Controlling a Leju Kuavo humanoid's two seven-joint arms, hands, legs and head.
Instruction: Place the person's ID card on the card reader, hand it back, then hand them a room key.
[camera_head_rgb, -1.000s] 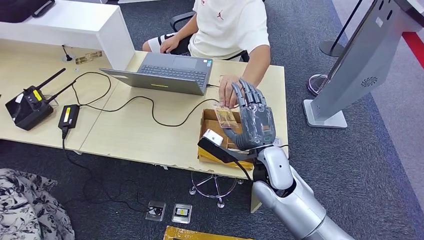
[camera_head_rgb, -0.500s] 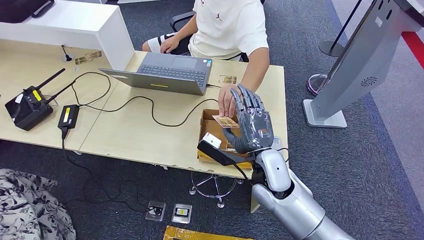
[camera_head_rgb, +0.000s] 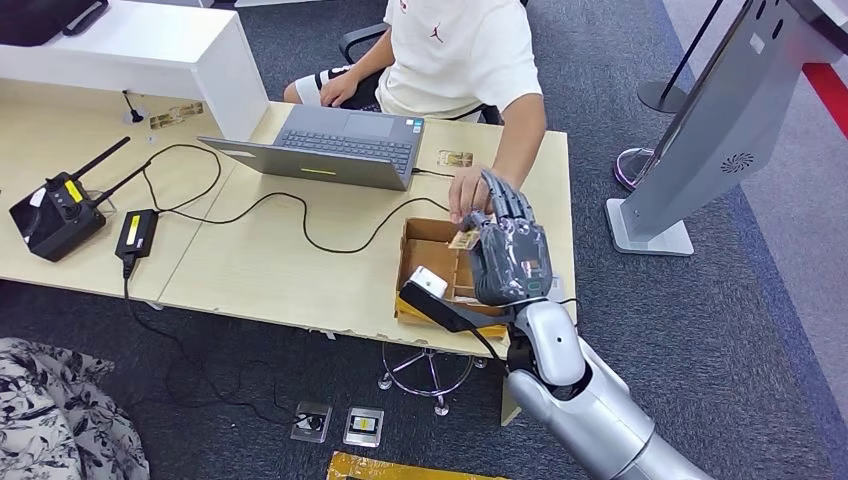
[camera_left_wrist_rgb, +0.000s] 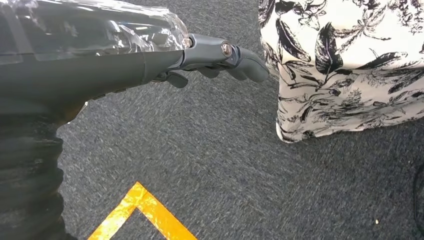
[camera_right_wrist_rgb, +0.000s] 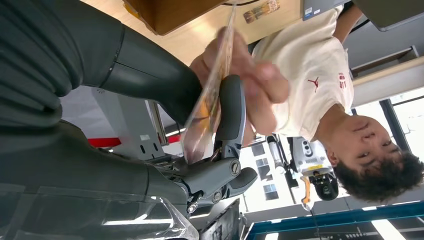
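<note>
I am reaching my right hand (camera_head_rgb: 507, 252) out over the near right corner of the desk (camera_head_rgb: 260, 265), above a brown cardboard box (camera_head_rgb: 428, 250). A thin card (camera_head_rgb: 462, 241) is standing between my thumb and my dark fingers (camera_right_wrist_rgb: 231, 112), so I am pinching the ID card. The person's hand (camera_head_rgb: 466, 192), coming from the far side of the desk, is touching the same card; in the right wrist view their fingertips are pressing against it beside mine. I cannot tell which of us is bearing its weight.

A small white device (camera_head_rgb: 427, 281) is mounted on a black bracket on my arm, over the near edge of the box, just beside my wrist; I am judging that to be my right wrist camera. A second card (camera_head_rgb: 456, 159) is lying flat on the desk near the laptop (camera_head_rgb: 337, 146).

My left hand (camera_left_wrist_rgb: 220, 57) is hanging over the grey carpet, fingers loosely curled around nothing.

The risk here, as I am judging it: the card is thin and gripped only at its edge, so if either of us lets go early it could drop into the box or onto the floor.
</note>
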